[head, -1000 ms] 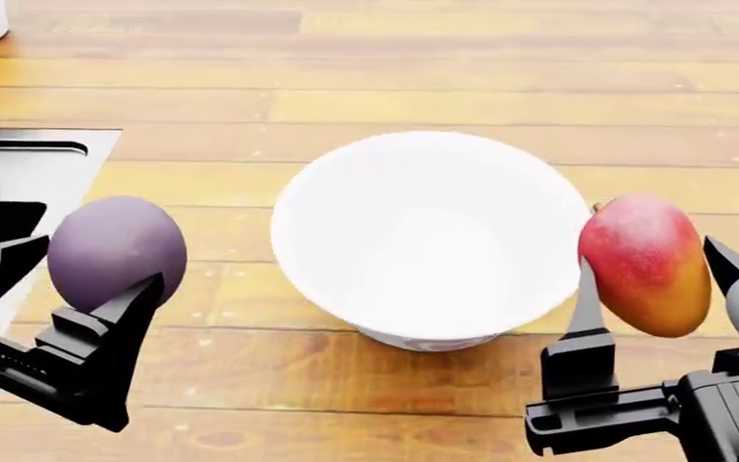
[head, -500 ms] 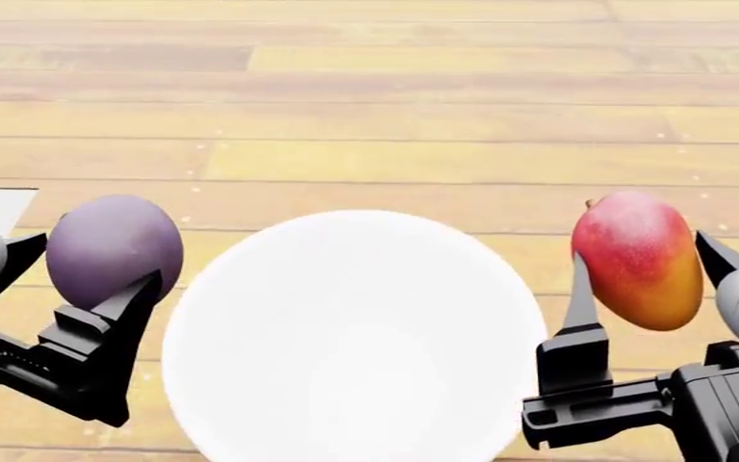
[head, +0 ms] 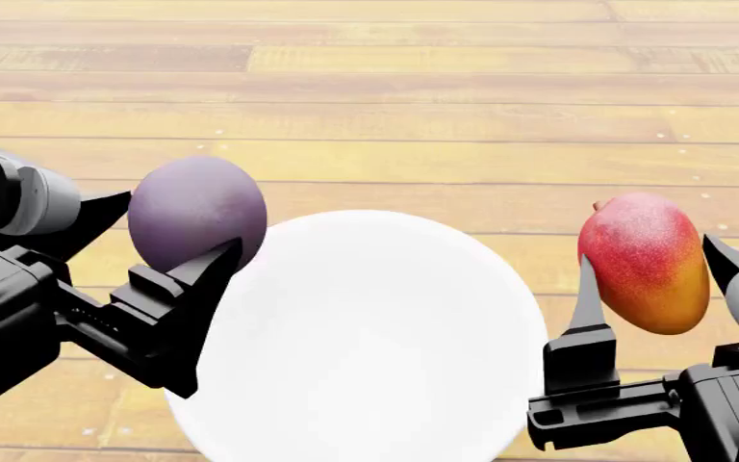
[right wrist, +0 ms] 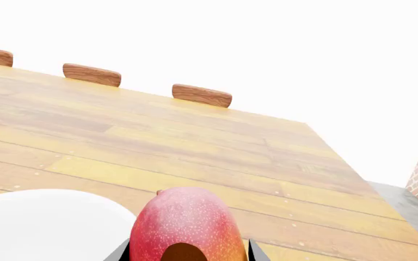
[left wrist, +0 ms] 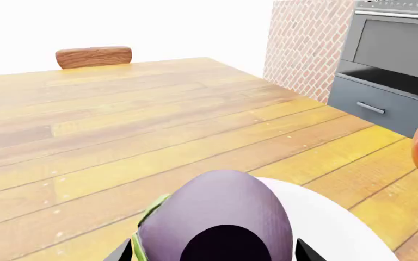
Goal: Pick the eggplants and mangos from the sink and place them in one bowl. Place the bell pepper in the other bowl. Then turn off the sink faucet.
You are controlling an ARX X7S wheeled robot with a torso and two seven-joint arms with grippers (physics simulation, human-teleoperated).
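Clearly both fruits are up off the counter, and the white bowl (head: 369, 337) is the thing to place them by. Over its left rim, the left gripper (head: 184, 245) is clamped on a purple eggplant (head: 197, 214), one finger under the fruit on the bowl side and the other behind it. The eggplant looks smooth, rounded and firm, so I judge it slick in hard fingers; the hold across its broad middle seems the sound one, since a grip nearer either tapering end would likely squirt it out. From the left wrist view the eggplant (left wrist: 220, 217) hangs partly over the bowl's white inside.

Just right of the bowl's right rim, not yet above it, the right gripper (head: 652, 274) is closed on a red-and-orange mango (head: 643, 262), held upright with fingers on its two long flanks. A mango is heavier than it looks and its skin bruises, so a modest squeeze at the widest part suits it. The bowl itself looks glossy and possibly brittle, so a low release would be kinder than a drop
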